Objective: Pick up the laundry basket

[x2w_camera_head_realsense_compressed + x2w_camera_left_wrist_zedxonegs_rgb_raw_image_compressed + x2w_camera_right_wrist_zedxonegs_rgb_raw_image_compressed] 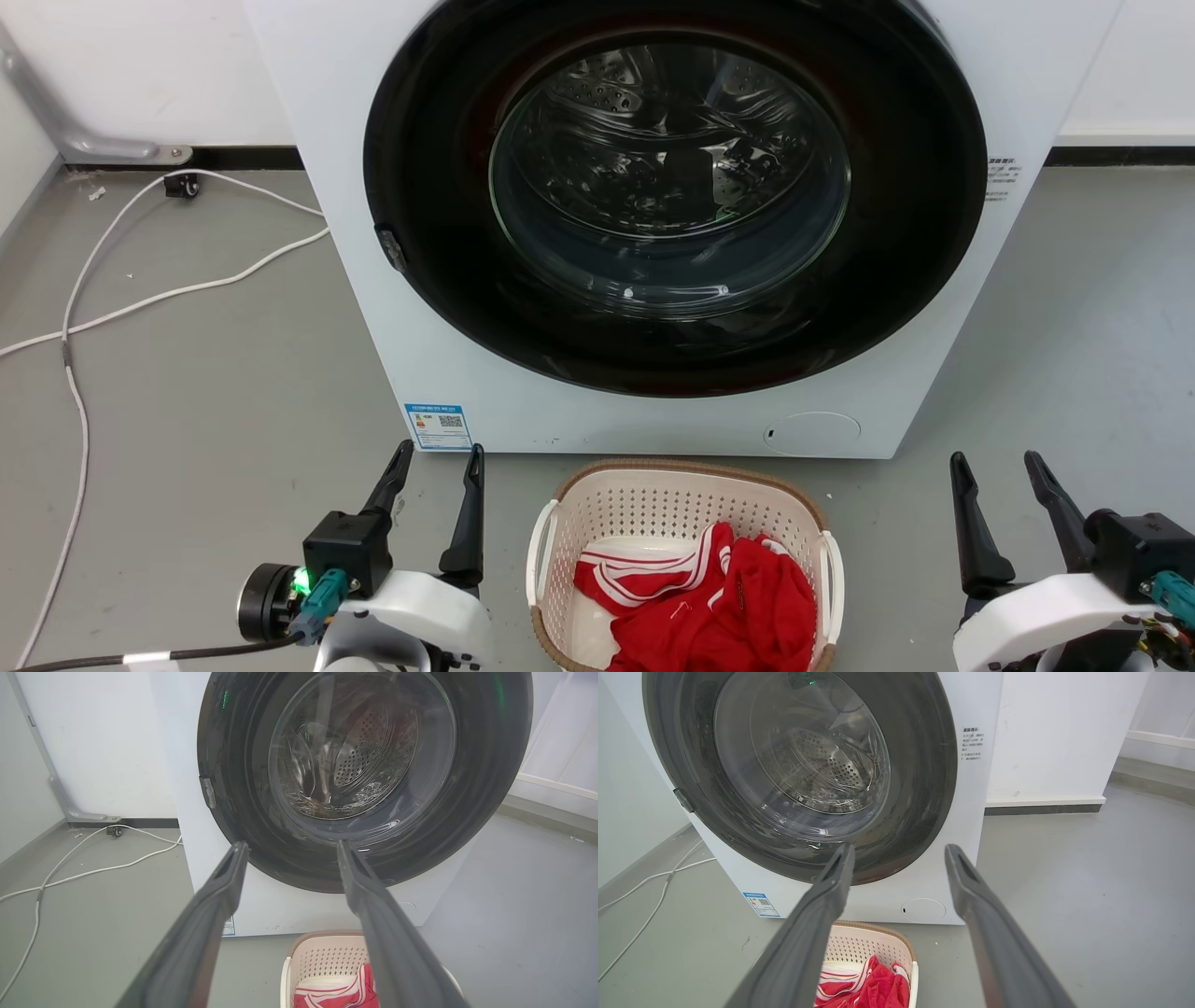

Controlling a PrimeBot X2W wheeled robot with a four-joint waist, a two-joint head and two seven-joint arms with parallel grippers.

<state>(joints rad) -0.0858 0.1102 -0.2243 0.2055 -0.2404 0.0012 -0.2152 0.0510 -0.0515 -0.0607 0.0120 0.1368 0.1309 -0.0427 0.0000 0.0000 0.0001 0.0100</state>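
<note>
Now, laundry basket (672, 504): bottom centre, handles (540, 551) outward, flanked for lifting.
Left gripper (442, 448): lower left, spread, empty.
Right gripper (994, 456): lower right, spread, empty.

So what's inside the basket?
A crumpled red garment with white stripes lies in the basket, partly over something white. What that white thing is, and anything beneath the cloth, is covered.
</note>
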